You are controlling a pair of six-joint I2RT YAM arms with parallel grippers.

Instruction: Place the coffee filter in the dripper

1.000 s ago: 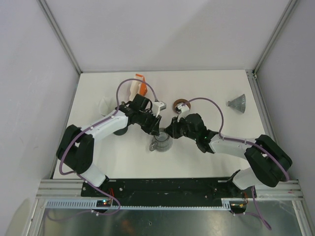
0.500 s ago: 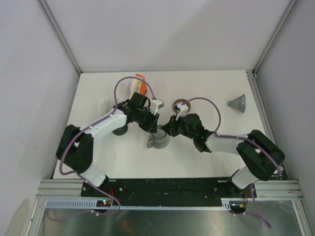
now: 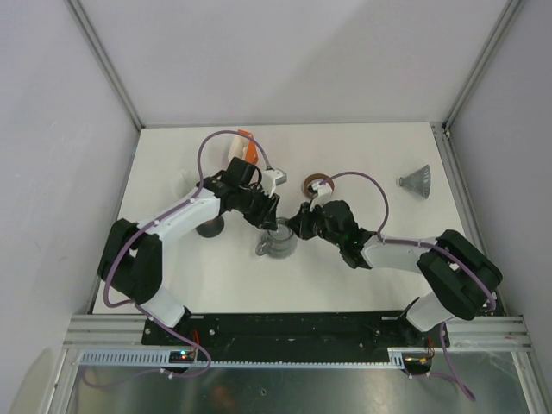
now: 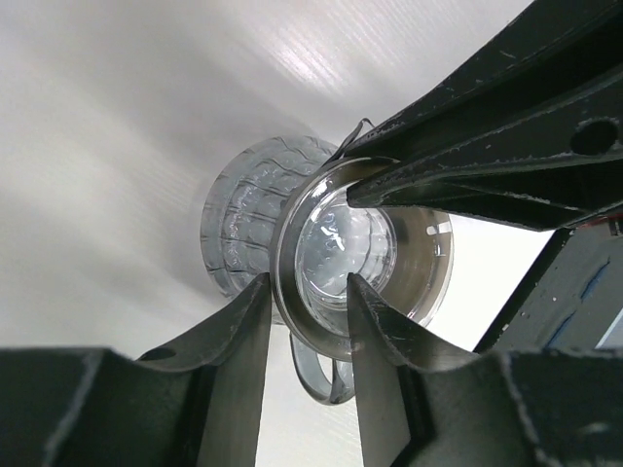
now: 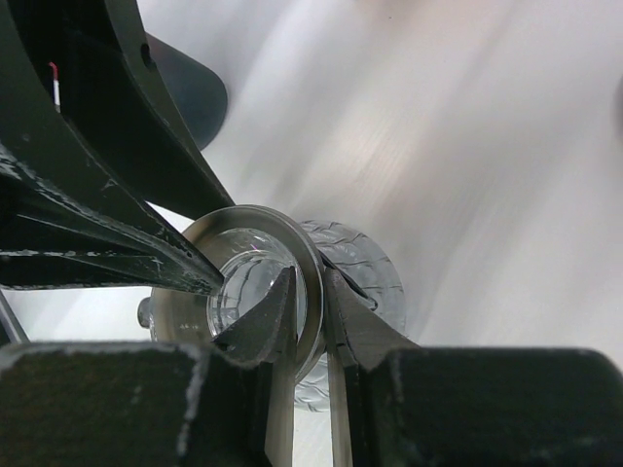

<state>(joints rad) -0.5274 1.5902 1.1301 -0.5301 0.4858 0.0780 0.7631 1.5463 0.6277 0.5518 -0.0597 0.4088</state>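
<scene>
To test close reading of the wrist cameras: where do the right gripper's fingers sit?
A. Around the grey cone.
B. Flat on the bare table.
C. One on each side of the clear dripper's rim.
C: the right gripper straddles the rim of the clear dripper in its wrist view, while the grey cone lies apart, far to the right.

Brown ring (image 3: 317, 184) mid-table; orange-white object (image 3: 247, 148) at back; dark disc (image 3: 210, 230) left.
</scene>
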